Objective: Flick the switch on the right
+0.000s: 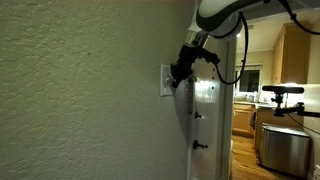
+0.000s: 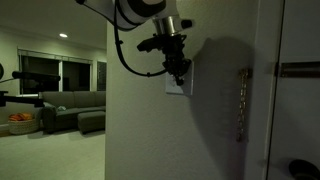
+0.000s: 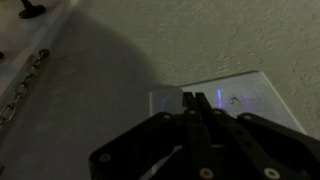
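Observation:
A white rectangular wall plate (image 1: pixel 166 82) is set in the textured wall; it also shows in an exterior view (image 2: pixel 180 86) and in the wrist view (image 3: pixel 235 98). My black gripper (image 1: pixel 180 70) is pressed up to the plate in both exterior views (image 2: pixel 178 72). In the wrist view the two fingers (image 3: pixel 192 100) lie closed together with their tips on the plate. A faint blue glint of light shows on the plate just right of the fingertips. Any toggle under the fingertips is hidden.
A white door (image 1: pixel 205 120) with a knob and locks stands beside the plate. A door chain (image 2: pixel 240 100) hangs on the wall. A kitchen with a camera stand (image 1: pixel 283 92) lies behind. A dim living room with a sofa (image 2: pixel 70 108) lies on the other side.

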Controlling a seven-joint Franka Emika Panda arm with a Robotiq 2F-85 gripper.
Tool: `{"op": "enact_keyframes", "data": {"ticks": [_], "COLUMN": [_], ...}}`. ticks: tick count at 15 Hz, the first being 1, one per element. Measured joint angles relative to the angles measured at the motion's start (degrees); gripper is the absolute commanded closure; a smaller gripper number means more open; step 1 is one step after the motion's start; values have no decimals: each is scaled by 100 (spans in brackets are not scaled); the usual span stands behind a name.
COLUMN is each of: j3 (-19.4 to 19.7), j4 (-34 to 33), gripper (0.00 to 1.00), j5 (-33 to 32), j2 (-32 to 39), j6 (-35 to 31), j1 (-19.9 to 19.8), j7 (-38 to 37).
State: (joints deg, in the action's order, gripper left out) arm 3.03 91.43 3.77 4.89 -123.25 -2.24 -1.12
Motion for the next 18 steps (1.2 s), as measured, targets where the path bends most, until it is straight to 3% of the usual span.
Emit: {"op": "enact_keyframes", "data": {"ticks": [9, 10, 11, 13, 18], "j3": [80, 81, 81, 77, 54], "j4": [-63, -81, -95, -96, -97], "gripper": [94, 88, 68, 63, 33], "j5": [-37, -37, -37, -37, -34], "j2": [-375, -381, -381, -379, -265], "j6": [175, 180, 190, 239, 473], "j1": [-29, -29, -29, -27, -24], "j7": [293, 294, 295, 303, 304]}}
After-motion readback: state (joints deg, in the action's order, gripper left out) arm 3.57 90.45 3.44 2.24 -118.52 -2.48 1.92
